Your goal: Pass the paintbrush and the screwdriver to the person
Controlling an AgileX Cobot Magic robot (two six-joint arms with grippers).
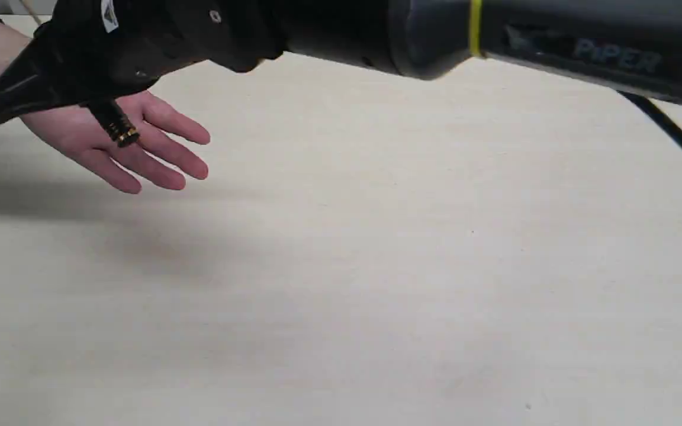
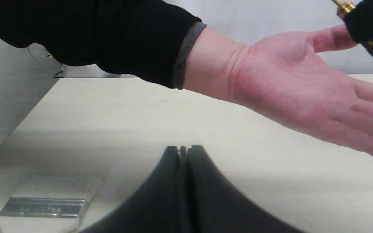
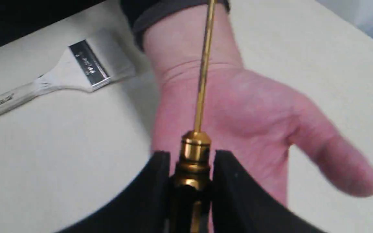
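The person's hand [image 1: 134,142] is held palm up and open at the far left, above the table. My right gripper [image 1: 80,97] reaches across and hovers just over that palm, shut on the screwdriver [image 3: 194,152]. Its fingers clamp the gold collar, and the thin bronze shaft [image 3: 204,64] points along the palm [image 3: 238,106] toward the wrist. The black handle end with gold rings [image 1: 119,130] sticks out below the gripper. The paintbrush [image 3: 76,71] lies flat on the table beside the person's wrist, silver band [image 2: 44,207] showing. My left gripper [image 2: 183,149] is shut and empty, well above the table.
The pale table [image 1: 376,266] stretches wide in front of the hand. The black PiPER arm [image 1: 554,41] spans the top of the exterior view with a black cable [image 1: 678,136] trailing at the right. The dark sleeve [image 2: 108,35] hangs over the table's far left.
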